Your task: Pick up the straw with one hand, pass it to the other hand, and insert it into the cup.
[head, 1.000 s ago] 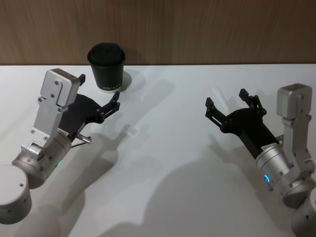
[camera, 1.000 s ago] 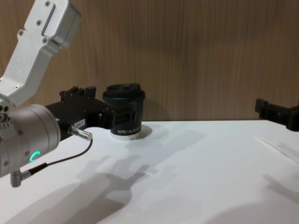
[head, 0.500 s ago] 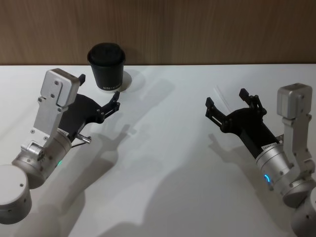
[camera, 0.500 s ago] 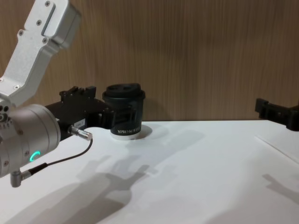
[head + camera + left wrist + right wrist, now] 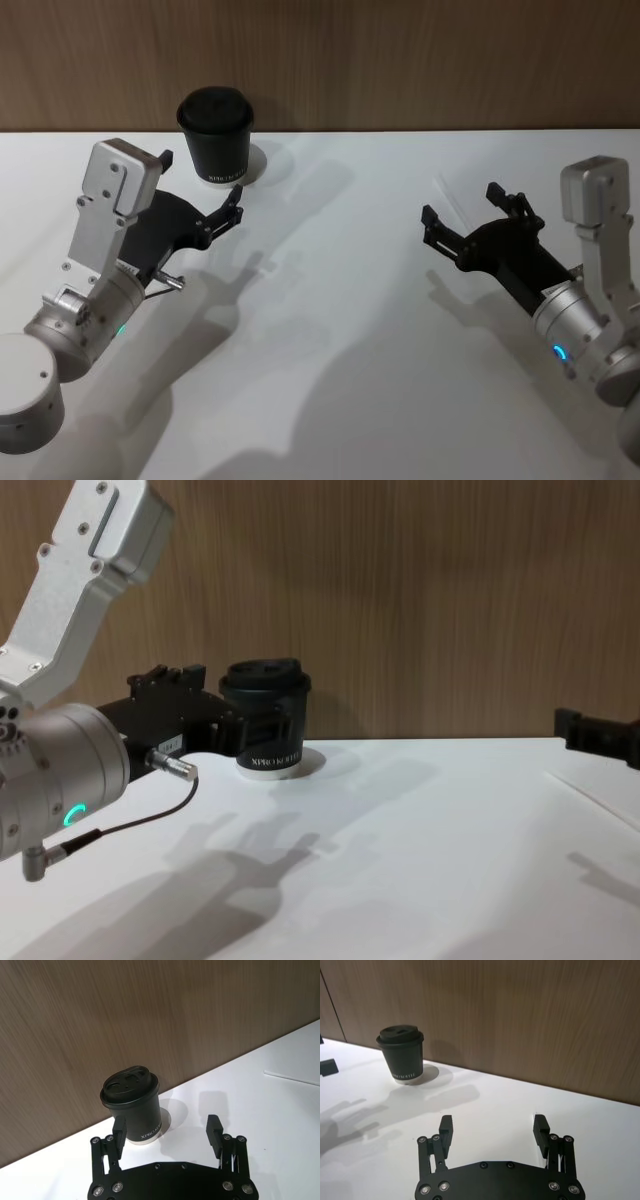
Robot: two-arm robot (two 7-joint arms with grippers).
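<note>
The black lidded cup point(image 5: 215, 135) stands upright at the back left of the white table, its white lettering showing in the chest view point(image 5: 268, 730). My left gripper point(image 5: 200, 182) hovers open just in front of the cup point(image 5: 131, 1105), with nothing between its fingers point(image 5: 119, 1127). The thin white straw point(image 5: 445, 192) lies flat on the table at the right, also seen as the straw point(image 5: 590, 798) and the straw point(image 5: 292, 1077). My right gripper point(image 5: 462, 203) is open and empty above the straw's near end point(image 5: 493, 1122).
A wooden wall point(image 5: 400, 60) runs along the table's back edge right behind the cup. A thin black cable with a metal plug point(image 5: 170, 765) hangs off my left arm. Bare table point(image 5: 330, 260) lies between the two arms.
My right gripper has shifted slightly to the right and lower, still open. The left gripper, cup and straw have not moved.
</note>
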